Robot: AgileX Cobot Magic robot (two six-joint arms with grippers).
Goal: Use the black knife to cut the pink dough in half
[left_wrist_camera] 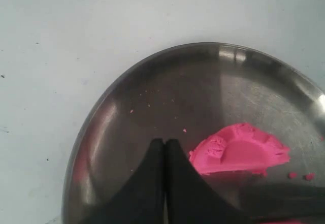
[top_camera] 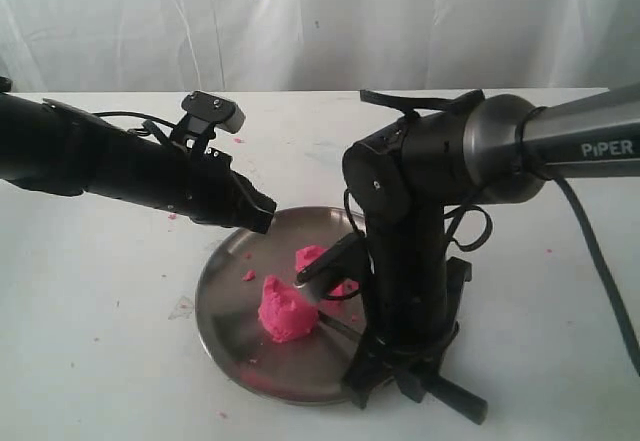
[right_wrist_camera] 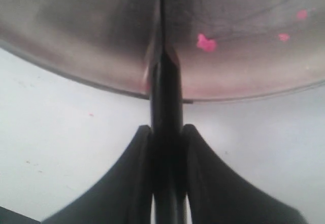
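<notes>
Clamping the black knife (right_wrist_camera: 163, 76), the right tool (right_wrist_camera: 165, 132) sits at lower right of the steel plate (top_camera: 225, 301) — blade running up-left between both pink dough (top_camera: 284, 311) chunks. Left tool (left_wrist_camera: 164, 148) — clenched, empty — hovers upper left.

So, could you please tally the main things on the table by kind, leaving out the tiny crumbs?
Pink dough pieces: 2
Black knife: 1
Steel plate: 1
Total: 4
</notes>
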